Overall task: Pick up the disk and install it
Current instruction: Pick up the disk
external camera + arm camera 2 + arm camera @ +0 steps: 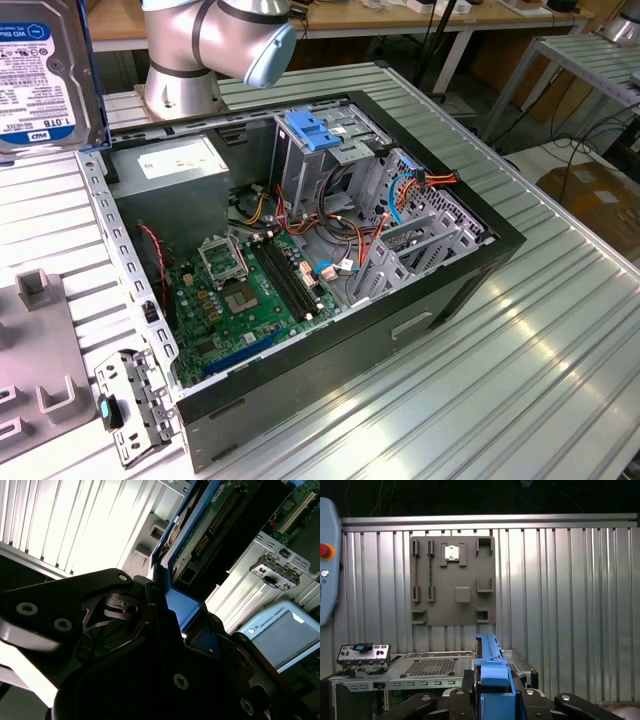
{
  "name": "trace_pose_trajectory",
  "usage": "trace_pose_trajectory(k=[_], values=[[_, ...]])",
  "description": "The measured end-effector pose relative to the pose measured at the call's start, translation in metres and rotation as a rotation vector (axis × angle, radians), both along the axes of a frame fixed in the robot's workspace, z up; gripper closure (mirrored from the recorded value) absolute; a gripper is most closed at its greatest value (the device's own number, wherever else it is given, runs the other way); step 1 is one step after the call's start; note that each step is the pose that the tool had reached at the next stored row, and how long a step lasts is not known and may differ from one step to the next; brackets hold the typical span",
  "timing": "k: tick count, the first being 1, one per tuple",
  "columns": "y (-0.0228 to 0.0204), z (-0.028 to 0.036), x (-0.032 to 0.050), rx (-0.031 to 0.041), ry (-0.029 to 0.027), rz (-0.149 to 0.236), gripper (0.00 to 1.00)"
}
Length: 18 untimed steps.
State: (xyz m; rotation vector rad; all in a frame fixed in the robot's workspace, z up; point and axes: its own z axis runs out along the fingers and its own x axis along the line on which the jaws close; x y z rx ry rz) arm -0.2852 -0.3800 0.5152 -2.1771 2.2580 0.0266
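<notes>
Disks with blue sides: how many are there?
1. The disk sits at the exterior view's upper left, clamped between the jaws in both wrist views. Others could hide inside the computer case.

The arm [215, 40] is standing at the top of the exterior view, left of centre, its silver joint bending sideways. In the first wrist view the black gripper [494, 682] is clamping its fingers [469, 684] onto the disk [487, 650].

Printed white-and-blue label on the disk [40, 70], white sticker [178, 158] on grey metal box [245, 160], small lettering on pendant [280, 630]
</notes>
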Motion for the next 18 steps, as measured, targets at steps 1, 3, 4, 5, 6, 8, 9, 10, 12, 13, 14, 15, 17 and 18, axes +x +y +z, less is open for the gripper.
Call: trace_pose_trajectory(k=[1,3,4,5,6,8,9,10,12,13,14,15,17,18], values=[[0.0000,0.0000,0.0013,0.0000,0.0001,0.000,0.63],[0.0000,0.0000,0.0049,0.0000,0.0001,0.000,0.63],[0.0000,0.0000,0.0064,0.0000,0.0000,0.000,0.63],[0.0000,0.0000,0.0077,0.0000,-0.0001,0.000,0.63],[0.0000,0.0000,0.0092,0.0000,0.0000,0.000,0.63],[0.0000,0.0000,0.0127,0.0000,0.0001,0.000,0.63],[-0.0001,0.0000,0.0144,0.0000,0.0000,0.000,0.63],[-0.0001,0.0000,0.0160,-0.0001,0.0001,0.000,0.63],[-0.0001,0.0000,0.0206,-0.0001,0.0000,0.000,0.63],[-0.0001,0.0000,0.0223,0.0000,0.0001,0.000,0.63],[-0.0001,0.0000,0.0245,0.0000,0.0000,0.000,0.63],[-0.0001,0.0000,0.0260,0.0000,0.0001,0.000,0.63],[-0.0001,0.0000,0.0295,0.0000,0.0001,0.000,0.63],[-0.0001,0.0000,0.0313,0.0000,-0.0001,0.000,0.63]])
